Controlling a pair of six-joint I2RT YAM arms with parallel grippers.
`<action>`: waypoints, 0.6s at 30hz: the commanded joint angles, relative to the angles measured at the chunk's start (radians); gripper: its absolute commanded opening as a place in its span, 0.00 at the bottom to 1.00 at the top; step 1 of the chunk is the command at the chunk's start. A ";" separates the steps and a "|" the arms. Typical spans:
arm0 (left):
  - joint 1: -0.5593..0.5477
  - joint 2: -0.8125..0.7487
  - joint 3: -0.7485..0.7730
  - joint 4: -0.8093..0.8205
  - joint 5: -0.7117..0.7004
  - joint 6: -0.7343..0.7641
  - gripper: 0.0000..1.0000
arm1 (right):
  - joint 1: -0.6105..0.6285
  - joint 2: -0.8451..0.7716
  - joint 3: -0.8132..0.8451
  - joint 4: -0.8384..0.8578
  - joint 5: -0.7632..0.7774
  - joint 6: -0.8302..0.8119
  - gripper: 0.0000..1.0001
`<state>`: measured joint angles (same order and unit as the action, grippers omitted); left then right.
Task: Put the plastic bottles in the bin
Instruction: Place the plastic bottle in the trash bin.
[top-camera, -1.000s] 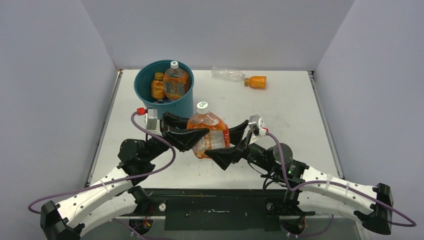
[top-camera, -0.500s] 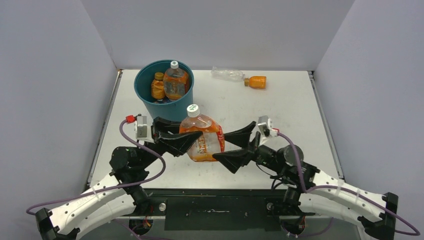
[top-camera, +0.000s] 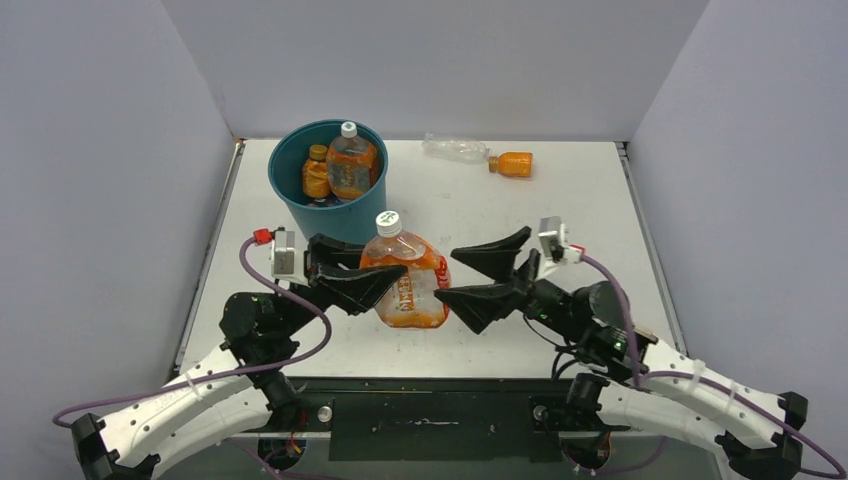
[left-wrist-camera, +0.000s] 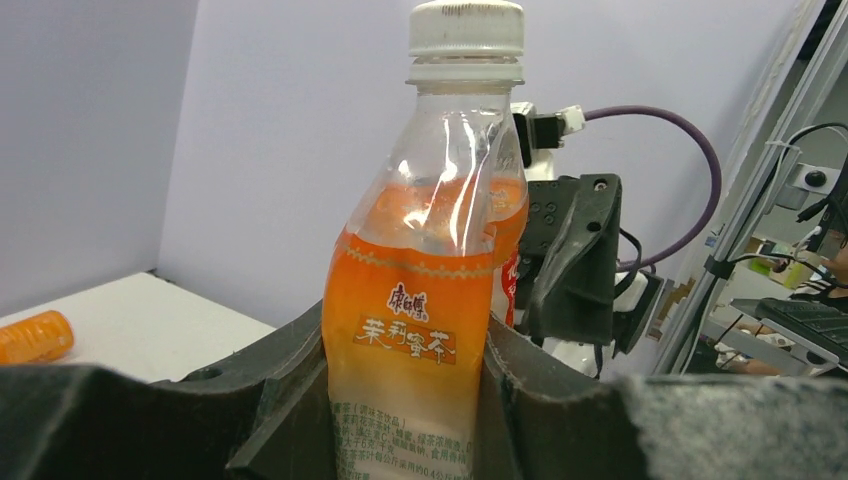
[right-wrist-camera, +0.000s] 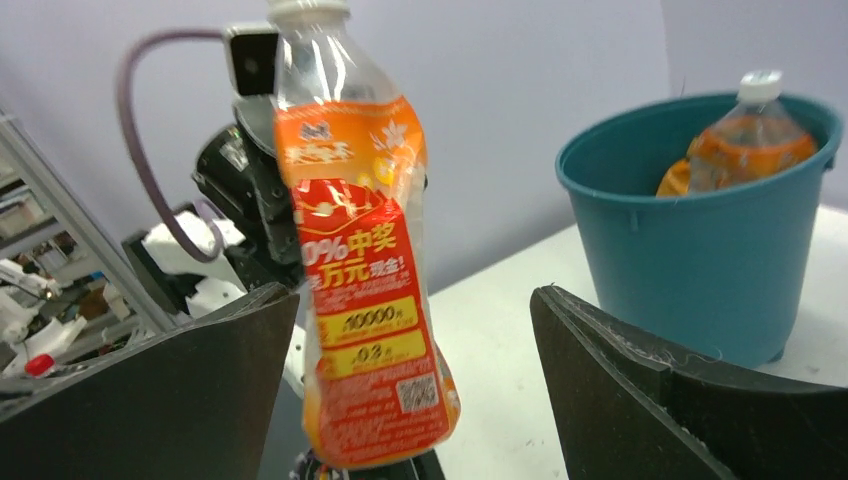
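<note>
My left gripper is shut on a squashed clear plastic bottle with an orange label and a white cap, held upright in front of the bin. In the left wrist view both jaws press the bottle at its label, with the left gripper low in the frame. My right gripper stands open just right of the bottle without touching it. In the right wrist view the bottle hangs between the right gripper's wide jaws. The teal bin holds two bottles.
A crushed clear bottle and a small orange bottle lie at the back of the table. The bin stands to the right in the right wrist view. Grey walls enclose the table on three sides.
The right gripper has drawn back to the right, away from the bottle, still open. The left gripper shifted a little left with the bottle.
</note>
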<state>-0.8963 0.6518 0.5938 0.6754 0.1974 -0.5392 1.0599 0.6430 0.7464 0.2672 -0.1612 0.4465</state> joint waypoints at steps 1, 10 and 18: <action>-0.006 0.012 0.065 0.074 0.062 -0.055 0.00 | -0.002 0.115 -0.011 0.126 -0.073 0.044 0.90; -0.007 0.008 0.066 0.093 0.058 -0.079 0.00 | -0.001 0.212 -0.074 0.260 -0.148 0.108 0.88; -0.008 0.021 0.076 0.097 0.047 -0.072 0.00 | -0.002 0.255 -0.110 0.319 -0.242 0.178 0.92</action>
<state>-0.8959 0.6804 0.5976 0.6693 0.2440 -0.5842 1.0615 0.8886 0.6582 0.5400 -0.3508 0.6025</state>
